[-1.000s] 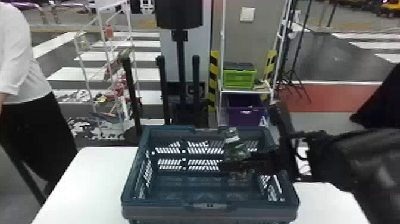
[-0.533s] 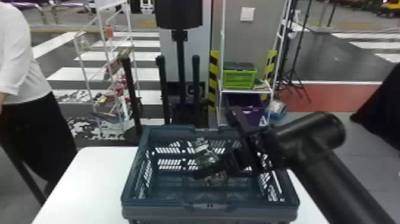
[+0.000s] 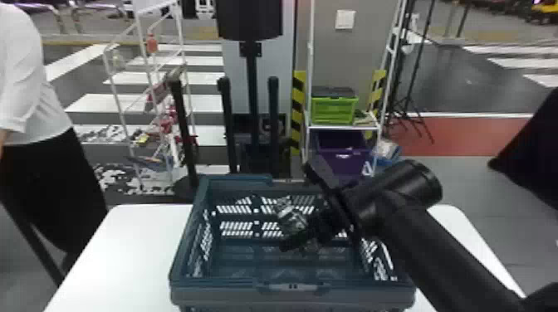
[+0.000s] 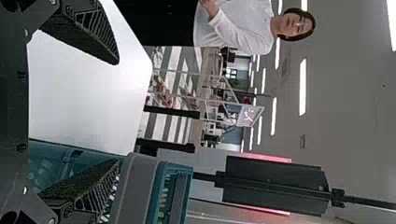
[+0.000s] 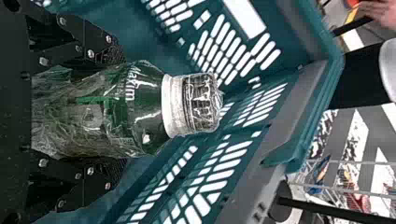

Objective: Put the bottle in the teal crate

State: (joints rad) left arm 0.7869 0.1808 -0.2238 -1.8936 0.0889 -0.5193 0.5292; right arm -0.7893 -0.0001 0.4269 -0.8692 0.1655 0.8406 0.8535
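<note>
In the head view my right gripper (image 3: 305,236) is over the teal crate (image 3: 294,286), below its rim level, shut on the bottle (image 3: 292,218), which tilts toward the crate's far left. The right wrist view has the green, plastic-wrapped bottle (image 5: 140,107) with its white cap between the fingers of my right gripper (image 5: 112,109), and the crate's slotted walls (image 5: 275,149) around it. My left gripper (image 4: 116,112) stands open with nothing between its fingers, beside the crate (image 4: 140,186) in the left wrist view.
The crate stands on a white table (image 3: 124,257). Behind it are a black stand (image 3: 251,103) with posts, and a shelf holding a green crate (image 3: 334,108) and a purple bin (image 3: 342,155). A wire rack (image 3: 149,83) stands farther back on the left.
My right gripper has carried the bottle leftward over the crate, and the bottle has gone from nearly upright to tilted. Over the last half second both kept moving.
</note>
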